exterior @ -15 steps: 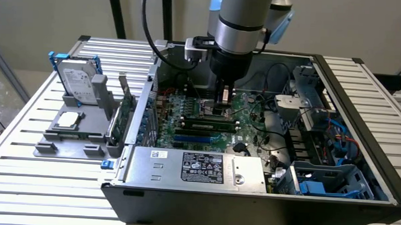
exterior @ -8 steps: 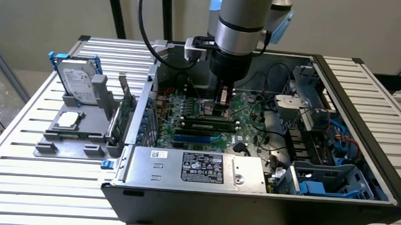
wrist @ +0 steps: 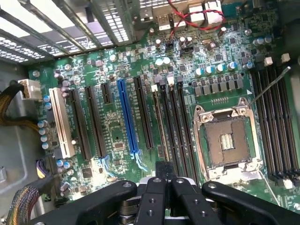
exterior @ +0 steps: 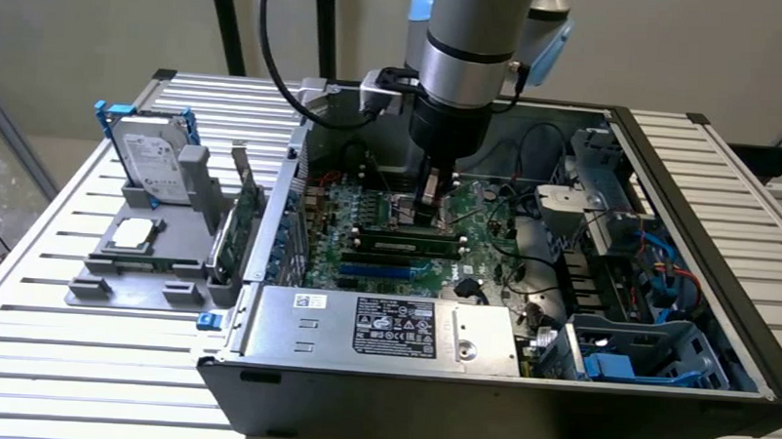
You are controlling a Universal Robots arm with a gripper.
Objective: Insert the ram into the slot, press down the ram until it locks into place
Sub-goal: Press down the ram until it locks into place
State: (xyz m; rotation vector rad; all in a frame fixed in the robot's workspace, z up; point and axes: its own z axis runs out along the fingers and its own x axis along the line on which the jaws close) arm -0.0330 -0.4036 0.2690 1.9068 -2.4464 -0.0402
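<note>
Over the slot [wrist: 165, 119], tool [wrist: 161, 174] closed (empty)

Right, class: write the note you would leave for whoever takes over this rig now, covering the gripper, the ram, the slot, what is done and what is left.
Gripper: shut, nothing seen in it, low over the motherboard just behind the ram.
Ram: standing lengthwise in a black slot inside the open case.
Done: the ram appears to be inserted.
Left: I cannot tell whether the end clips have locked, so pressing down is unconfirmed.
</note>
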